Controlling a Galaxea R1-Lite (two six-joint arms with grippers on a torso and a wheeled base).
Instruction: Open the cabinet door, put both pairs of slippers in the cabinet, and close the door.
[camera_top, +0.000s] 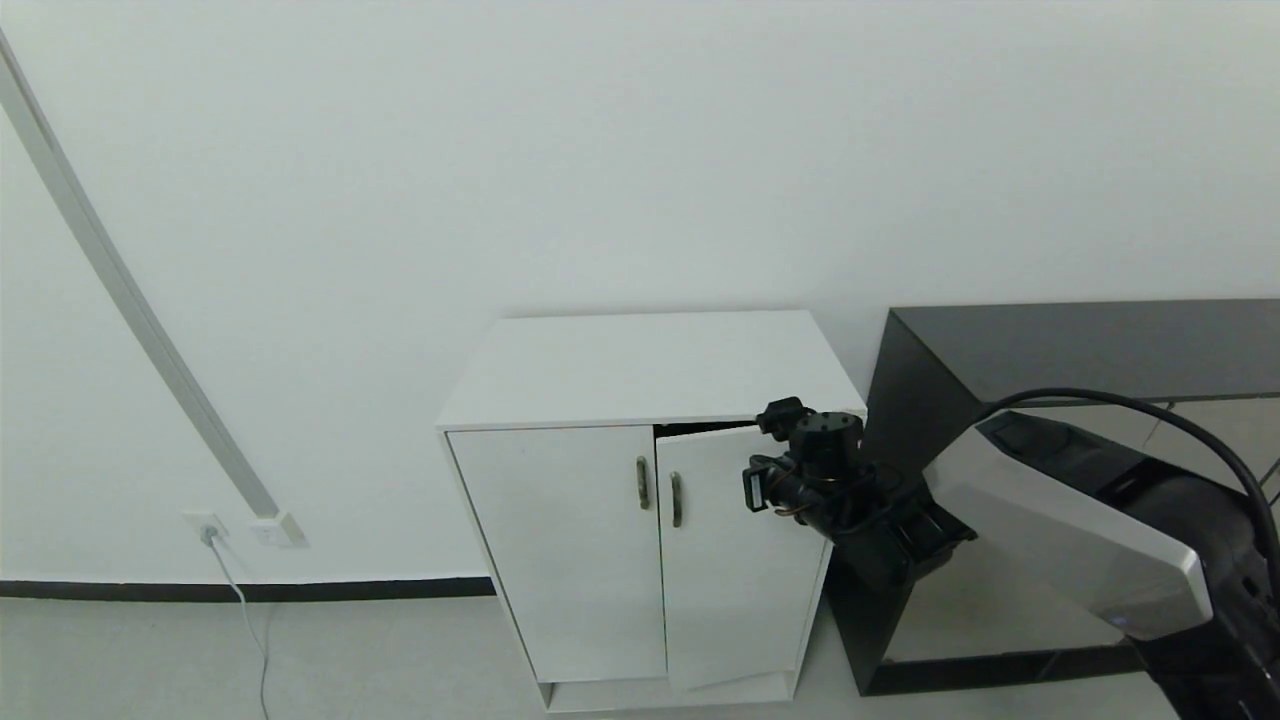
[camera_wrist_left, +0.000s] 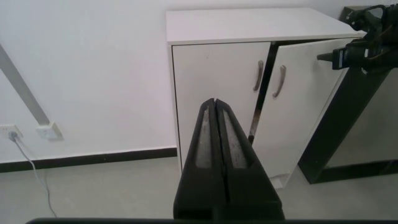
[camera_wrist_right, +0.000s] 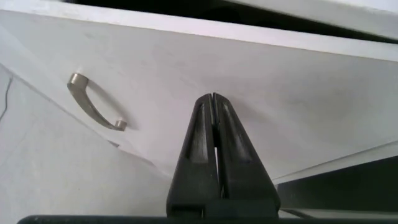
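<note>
The white cabinet (camera_top: 640, 370) stood against the wall with its right door (camera_top: 735, 580) slightly ajar, a dark gap showing along its top and handle edge. The right tool (camera_wrist_right: 213, 98), clenched with nothing between its fingers, sat close against the face of that door near its upper part. The door's upright handle (camera_top: 677, 499) lay off to the robot's left of it. The left tool (camera_wrist_left: 214, 102), also clenched and empty, hung well back from the cabinet, so the right arm looked far better placed to push the door shut.

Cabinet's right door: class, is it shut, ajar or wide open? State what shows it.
Ajar. The right door stands angled slightly outward, with a dark gap under the cabinet top; the left door sits flush.
</note>
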